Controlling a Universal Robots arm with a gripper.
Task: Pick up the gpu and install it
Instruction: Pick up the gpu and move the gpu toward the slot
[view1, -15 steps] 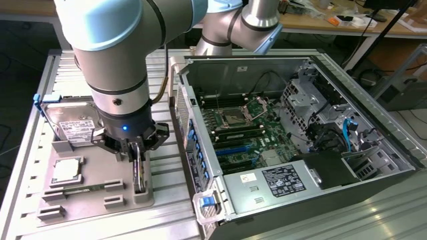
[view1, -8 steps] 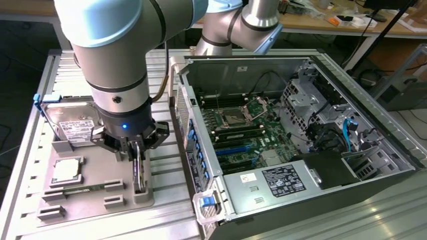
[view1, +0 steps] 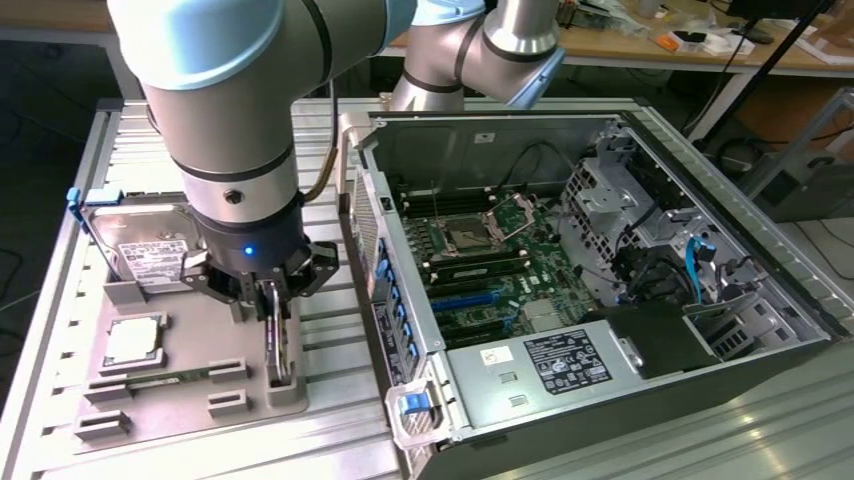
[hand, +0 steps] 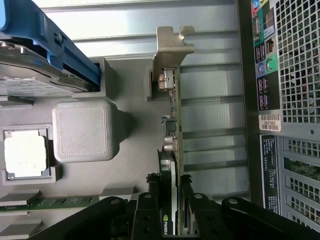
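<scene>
The gpu (view1: 275, 348) stands on edge in a slot of the grey holder tray (view1: 187, 405), at the exterior view's left of the computer case. My gripper (view1: 271, 300) is lowered straight over it, and its dark fingers (view1: 262, 300) clasp the card's upper edge from both sides. In the wrist view the gpu (hand: 172, 125) runs away from the camera as a thin green board, its silver bracket (hand: 172, 45) at the far end. There the gripper (hand: 171, 205) is shut on the card, with the black fingers (hand: 150, 210) pressed to either face. The card still rests in the holder.
On the same tray lie a silver hard drive (view1: 147, 250) with a blue rail, a square processor (view1: 131, 340) and a narrow memory stick (view1: 154, 384). The open computer case (view1: 601, 250) lies at the exterior view's right, its motherboard (view1: 487, 270) exposed. The case's perforated rear wall (hand: 295, 75) stands close beside the card.
</scene>
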